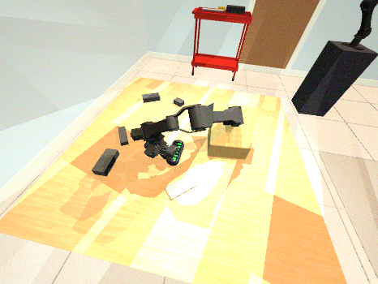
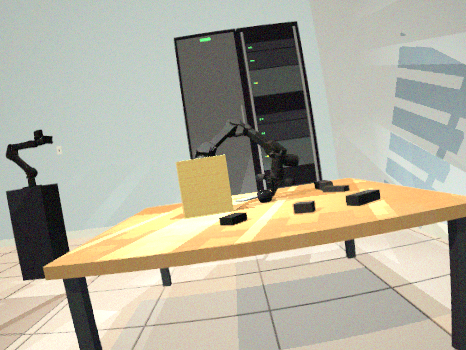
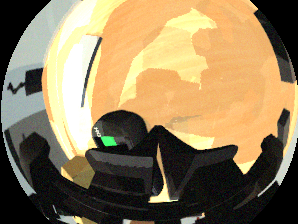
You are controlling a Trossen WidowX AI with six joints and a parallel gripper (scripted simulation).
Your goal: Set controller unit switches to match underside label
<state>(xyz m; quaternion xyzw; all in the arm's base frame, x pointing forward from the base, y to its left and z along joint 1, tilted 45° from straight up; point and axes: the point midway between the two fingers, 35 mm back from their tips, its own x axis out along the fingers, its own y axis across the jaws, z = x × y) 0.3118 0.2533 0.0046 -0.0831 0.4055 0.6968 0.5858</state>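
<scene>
The gripper (image 1: pixel 156 149) is clenched with the switch unit between its fingers, low over the table (image 1: pixel 243 227) near its middle. The switch unit (image 1: pixel 175 152) is held next to a tan box (image 1: pixel 228 142), with a row of green switch ends showing on its top. From the wrist view, the rounded dark end of the unit (image 3: pixel 120 129) sits right against the closed fingers, 1 green patch visible. Several dark blocks lie around: a long one (image 1: pixel 105 161) near the table's edge, a narrow one (image 1: pixel 122 135), and 2 smaller ones (image 1: pixel 151 96) (image 1: pixel 178 101) farther off. A white flat piece (image 1: pixel 181 189) lies apart on the table.
</scene>
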